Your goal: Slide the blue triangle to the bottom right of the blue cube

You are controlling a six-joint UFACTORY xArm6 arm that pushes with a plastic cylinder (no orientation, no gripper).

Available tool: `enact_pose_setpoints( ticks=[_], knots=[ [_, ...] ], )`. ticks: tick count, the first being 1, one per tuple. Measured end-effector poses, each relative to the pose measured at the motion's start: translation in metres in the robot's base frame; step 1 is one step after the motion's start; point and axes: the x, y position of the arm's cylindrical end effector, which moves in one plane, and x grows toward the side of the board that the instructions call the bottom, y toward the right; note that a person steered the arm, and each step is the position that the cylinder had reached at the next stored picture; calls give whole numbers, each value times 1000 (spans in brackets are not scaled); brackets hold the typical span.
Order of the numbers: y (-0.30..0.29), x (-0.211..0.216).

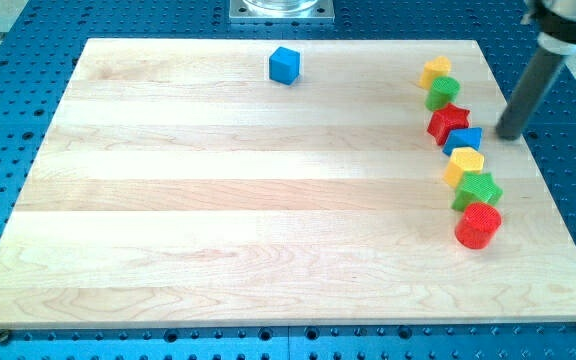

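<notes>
The blue cube (284, 65) sits alone near the view's top, a little left of centre. The blue triangle (463, 139) lies in a column of blocks at the view's right, just below the red star (447, 121) and above a yellow block (464, 163). My tip (506, 134) is the lower end of the dark rod that comes down from the top right corner. It stands just right of the blue triangle, with a small gap between them.
The column at the right runs from top to bottom: a yellow block (435, 72), a green block (442, 92), the red star, the blue triangle, the yellow block, a green block (477, 190), a red cylinder (479, 225). The wooden board (218, 220) lies on a blue perforated table.
</notes>
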Motion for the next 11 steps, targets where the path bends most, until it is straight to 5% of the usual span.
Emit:
enact_pose_setpoints(
  ticks=[2, 5, 7, 8, 10, 11],
  knots=[
    [-58, 49],
    [-58, 19],
    [-153, -33],
    [-196, -38],
    [-206, 31],
    [-218, -9]
  ],
)
